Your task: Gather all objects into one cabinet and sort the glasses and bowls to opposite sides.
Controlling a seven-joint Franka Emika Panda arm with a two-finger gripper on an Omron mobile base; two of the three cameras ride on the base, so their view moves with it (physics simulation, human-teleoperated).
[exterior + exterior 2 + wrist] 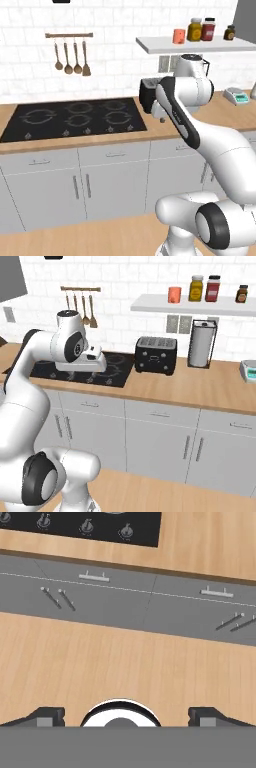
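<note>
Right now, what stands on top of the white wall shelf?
On the white shelf stand an orange-red cup, a yellow jar, a red jar and a small dark jar. In the left base view, the shelf's right end goes out of frame.

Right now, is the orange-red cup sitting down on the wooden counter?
No, the orange-red cup stands up on the white wall shelf, beside the yellow jar.

We find a home kitchen: a black cooktop [75, 120] set in a wooden surface [200, 387], grey base cabinets [75, 185], hanging utensils [70, 57] on white wall tile, a black toaster [156, 355], a paper towel roll [201, 345] and a shelf [200, 306] of jars [196, 288].
</note>
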